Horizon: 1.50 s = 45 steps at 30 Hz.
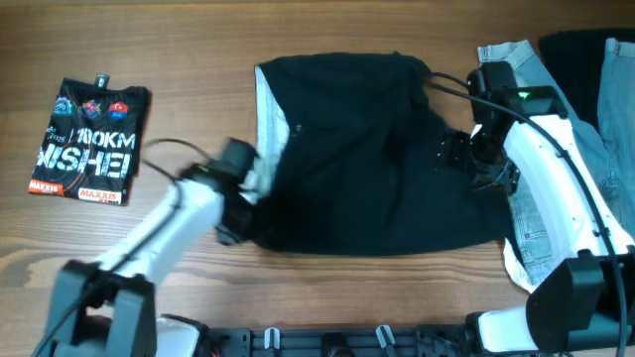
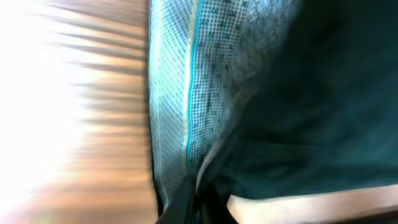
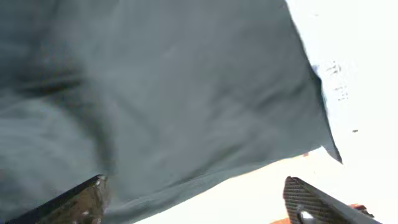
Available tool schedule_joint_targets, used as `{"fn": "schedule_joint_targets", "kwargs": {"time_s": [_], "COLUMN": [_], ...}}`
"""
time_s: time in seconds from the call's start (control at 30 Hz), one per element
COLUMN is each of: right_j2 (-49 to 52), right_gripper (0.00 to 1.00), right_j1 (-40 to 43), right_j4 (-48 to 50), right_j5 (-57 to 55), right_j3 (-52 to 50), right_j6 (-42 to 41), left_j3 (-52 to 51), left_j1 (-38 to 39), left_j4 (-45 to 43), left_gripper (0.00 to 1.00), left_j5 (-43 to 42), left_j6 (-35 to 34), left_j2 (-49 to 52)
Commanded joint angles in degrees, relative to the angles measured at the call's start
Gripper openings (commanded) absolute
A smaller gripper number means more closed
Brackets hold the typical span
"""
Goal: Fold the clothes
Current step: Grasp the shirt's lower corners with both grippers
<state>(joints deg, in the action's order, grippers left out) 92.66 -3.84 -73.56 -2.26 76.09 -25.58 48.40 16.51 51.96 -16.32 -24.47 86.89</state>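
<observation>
— Counting garments first: how many?

— Four. One pair of black shorts (image 1: 367,149) lies spread at the centre of the table (image 1: 198,40), with one strip of whitish mesh lining (image 1: 270,114) showing along the 9 o'clock edge. One light-blue denim piece (image 1: 536,238) sits at 3 o'clock, just beside the shorts. One dark garment (image 1: 585,59) is at 2 o'clock, next to the denim. One folded printed T-shirt (image 1: 89,139) lies well apart at 9 o'clock.

— And arms?

— Two. The left arm slants up from 7 o'clock, and the left gripper (image 1: 253,185) sits at the shorts' 8 o'clock edge, by the lining.

— Its jaws?

— They are shut. The wrist view is smeared, showing only mesh and black cloth running down to dark fingers (image 2: 186,202).

— The right one?

— It rises from 5 o'clock and arches over the denim. The right gripper (image 1: 464,149) points toward 9 o'clock at the shorts' 3 o'clock edge. Its jaws stand wide apart, with black cloth below only part of the gap between the two fingers (image 3: 81,199).
</observation>
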Motion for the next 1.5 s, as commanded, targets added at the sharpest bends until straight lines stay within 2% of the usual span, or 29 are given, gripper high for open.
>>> {"fn": "schedule_joint_targets", "kwargs": {"time_s": [0.0,0.03,0.13,0.27,0.43,0.47,0.57,0.67,0.73,0.83,0.93,1.03,1.2,1.27,1.37,1.47], "right_j2": [-0.4,-0.4,-0.4,-0.4,-0.4,-0.4,-0.4,-0.4,-0.4,-0.4,-0.4,-0.4,-0.4,-0.4,-0.4,-0.6], "right_gripper": [0.96,0.96,0.97,0.98,0.98,0.94,0.92,0.93,0.94,0.91,0.87,0.79,0.79,0.79,0.86,0.87], "right_j1": [0.9,0.9,0.8,0.8,0.8,0.8,0.8,0.8,0.8,0.8,0.8,0.8,0.8,0.8,0.8,0.8], "right_j4": [-1.1,-0.8,1.0,6.4,15.1,18.1,18.0,17.3,20.1,27.4,37.6,47.9,57.9,56.1,43.2,29.9], "right_j5": [5.3,6.8,14.8,24.2,28.4,28.5,28.2,26.1,25.6,23.5,21.7,19.0,15.9,15.4,13.9,13.2], "right_j3": [-2.8,-4.6,-12.1,-22.8,-34.2,-37.0,-37.7,-37.9,-38.3,-38.7,-38.7,-38.7,-35.0,-30.2,-22.7,-18.1], "right_j6": [2.0,2.0,2.1,3.1,1.7,1.0,0.9,-2.2,-5.1,-12.4,-16.2,-16.3,-11.9,-6.5,-4.4,-4.6], "left_j3": [7.4,7.3,7.3,6.1,3.9,3.2,3.2,3.2,3.2,3.2,3.2,3.2,3.2,3.2,3.2,3.2], "left_j1": [-13.6,-16.5,-20.0,-20.0,-19.9,-19.9,-19.9,-19.9,-19.9,-19.9,-19.9,-19.8,-19.7,-19.6,-18.7,-16.5], "left_j4": [8.0,10.5,14.9,14.1,12.8,12.7,12.1,11.7,11.7,11.0,9.0,3.5,-4.7,-6.1,-6.1,-6.1], "left_gripper": [0.04,0.04,0.04,0.04,0.04,0.04,0.04,0.04,0.04,0.04,0.04,0.04,0.04,0.04,0.04,0.04], "left_j5": [0.5,-2.1,0.8,1.0,1.0,1.0,1.0,1.0,1.0,1.0,1.0,1.0,0.7,0.2,0.3,0.3], "left_j6": [0.0,0.0,1.7,1.8,1.7,1.7,1.7,1.8,1.7,1.7,1.7,1.6,-0.4,-0.7,-0.6,-0.6], "left_j2": [-3.8,-4.9,-5.6,-5.6,-5.6,-5.6,-5.6,-5.6,-5.6,-5.6,-5.6,-5.6,-5.5,-5.5,-5.5,-5.5]}}
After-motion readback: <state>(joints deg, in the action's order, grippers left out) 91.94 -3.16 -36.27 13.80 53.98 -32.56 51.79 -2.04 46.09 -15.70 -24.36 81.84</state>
